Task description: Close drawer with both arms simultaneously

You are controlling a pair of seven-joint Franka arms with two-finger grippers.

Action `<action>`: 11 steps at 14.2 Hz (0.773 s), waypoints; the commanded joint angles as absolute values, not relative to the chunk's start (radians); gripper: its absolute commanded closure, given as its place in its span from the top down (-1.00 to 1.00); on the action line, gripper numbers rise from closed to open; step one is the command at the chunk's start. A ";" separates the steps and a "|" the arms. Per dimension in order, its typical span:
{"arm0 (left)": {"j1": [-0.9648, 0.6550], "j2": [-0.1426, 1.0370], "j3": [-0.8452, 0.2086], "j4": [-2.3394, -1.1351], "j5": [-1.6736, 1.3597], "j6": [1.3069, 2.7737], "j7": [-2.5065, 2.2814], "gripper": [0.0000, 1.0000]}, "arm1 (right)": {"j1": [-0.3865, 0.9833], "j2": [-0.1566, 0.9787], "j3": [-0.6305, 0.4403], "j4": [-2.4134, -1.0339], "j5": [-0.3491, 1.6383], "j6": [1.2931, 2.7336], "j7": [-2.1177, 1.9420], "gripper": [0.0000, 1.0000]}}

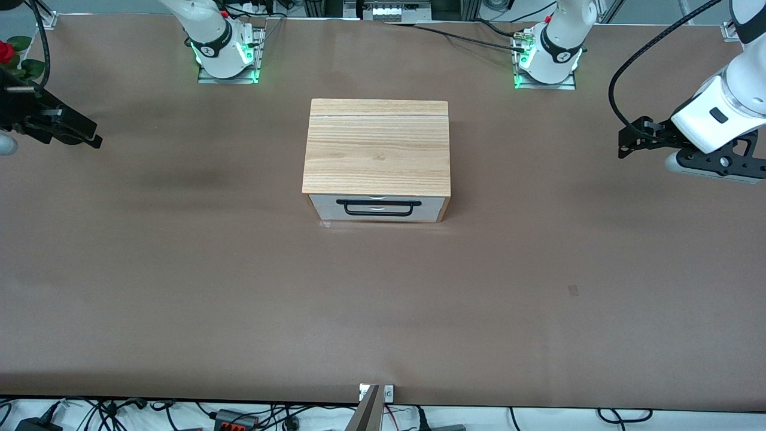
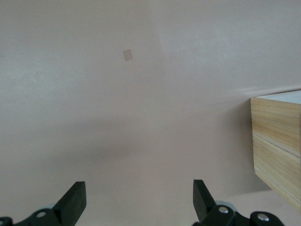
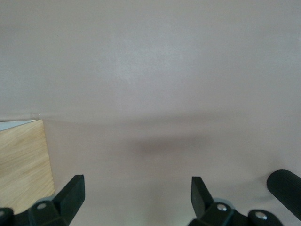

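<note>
The drawer (image 1: 378, 208) has a white front and a black bar handle (image 1: 378, 204). It sits pushed into the oak-grain cabinet box (image 1: 377, 146) at mid table, its front about flush with the box's front edge. My left gripper (image 1: 624, 144) hangs open and empty above the table toward the left arm's end, well apart from the box. In the left wrist view (image 2: 138, 201) the box's side (image 2: 277, 141) shows. My right gripper (image 1: 90, 136) is open and empty above the right arm's end. In the right wrist view (image 3: 136, 195) a box corner (image 3: 23, 160) shows.
The brown table (image 1: 239, 299) spreads wide around the box. A red flower (image 1: 6, 52) stands by the right arm's end. A small square patch (image 1: 573, 290) marks the table, also seen in the left wrist view (image 2: 127, 55). Cables lie along the nearest edge.
</note>
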State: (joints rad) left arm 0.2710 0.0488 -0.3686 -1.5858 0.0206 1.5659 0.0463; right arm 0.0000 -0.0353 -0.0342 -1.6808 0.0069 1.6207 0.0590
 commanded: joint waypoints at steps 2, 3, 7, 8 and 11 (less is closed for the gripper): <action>0.278 0.029 -0.371 -1.603 0.032 1.585 0.051 1.00 | 0.014 -0.034 -0.041 -1.669 -0.002 1.620 0.058 1.00; 0.276 0.029 -0.371 -1.601 0.032 1.585 0.051 1.00 | 0.015 -0.034 -0.041 -1.669 -0.002 1.620 0.057 1.00; 0.211 0.026 -0.336 -1.589 0.032 1.578 0.049 1.00 | 0.018 -0.034 -0.040 -1.669 -0.002 1.620 0.058 1.00; 0.172 0.028 -0.296 -1.591 0.032 1.580 0.049 1.00 | 0.018 -0.035 -0.040 -1.669 -0.002 1.618 0.057 1.00; 0.080 0.032 -0.199 -1.591 0.035 1.580 0.041 1.00 | 0.018 -0.035 -0.040 -1.669 -0.002 1.618 0.055 1.00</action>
State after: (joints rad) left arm 0.1216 0.0439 -0.2501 -1.5866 0.0206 1.5738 0.0455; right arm 0.0080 -0.0313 -0.0343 -1.6776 0.0069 1.6232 0.0590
